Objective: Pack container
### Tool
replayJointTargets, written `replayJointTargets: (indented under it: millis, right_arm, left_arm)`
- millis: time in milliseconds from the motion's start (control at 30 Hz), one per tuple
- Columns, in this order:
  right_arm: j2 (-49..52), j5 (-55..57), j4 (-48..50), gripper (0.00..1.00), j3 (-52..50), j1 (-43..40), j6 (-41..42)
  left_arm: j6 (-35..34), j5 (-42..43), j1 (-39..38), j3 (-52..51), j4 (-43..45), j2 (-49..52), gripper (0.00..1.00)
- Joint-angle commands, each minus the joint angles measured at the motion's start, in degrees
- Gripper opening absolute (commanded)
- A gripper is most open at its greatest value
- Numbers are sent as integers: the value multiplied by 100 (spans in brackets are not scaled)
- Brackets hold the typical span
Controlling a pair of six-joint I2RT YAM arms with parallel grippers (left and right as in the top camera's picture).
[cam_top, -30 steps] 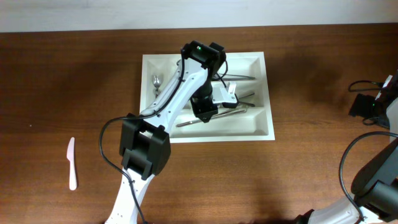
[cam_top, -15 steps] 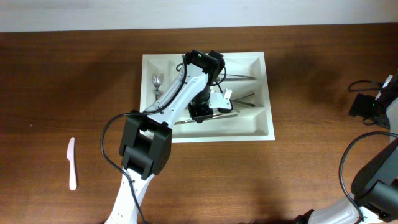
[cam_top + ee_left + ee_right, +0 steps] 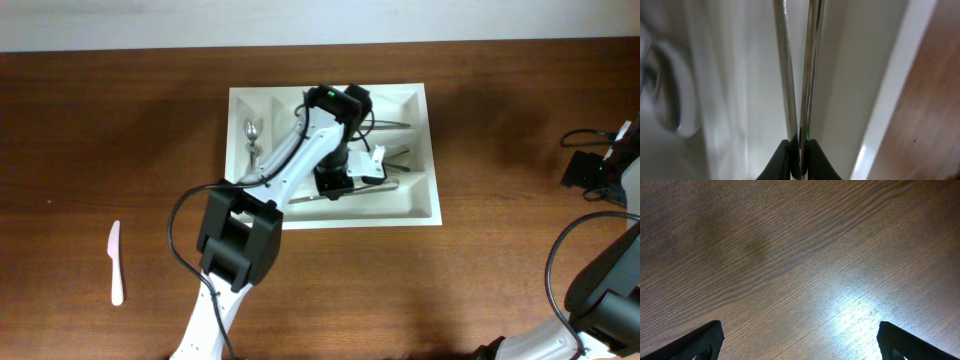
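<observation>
Overhead, one container (image 3: 412, 206), one pink utensil (image 3: 116, 262)

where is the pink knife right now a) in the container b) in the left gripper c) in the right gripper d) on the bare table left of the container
D: the pink knife lies on the wood well to the left of the container, apart from both arms; the left gripper is shut on a metal utensil instead.
</observation>
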Motion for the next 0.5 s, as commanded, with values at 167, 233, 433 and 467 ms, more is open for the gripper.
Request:
replayJointTargets:
  millis: [167,233,433,467]
  right_arm:
    - [-63,7,0,99,-42,17,-17]
    - [-63,7,-2,99,-42,17,-20]
    - [-63,7,-2,99,-42,17,-17]
    - [-63,7,-2,99,-42,17,-20]
  left_arm:
    - [203,170,-179,-28,-11,-184,2]
    - [201,168,-179,-28,-17,-184,2]
    - [201,164,-179,-28,-15,-184,9]
    - [199,164,-179,-28,-17,-184,11]
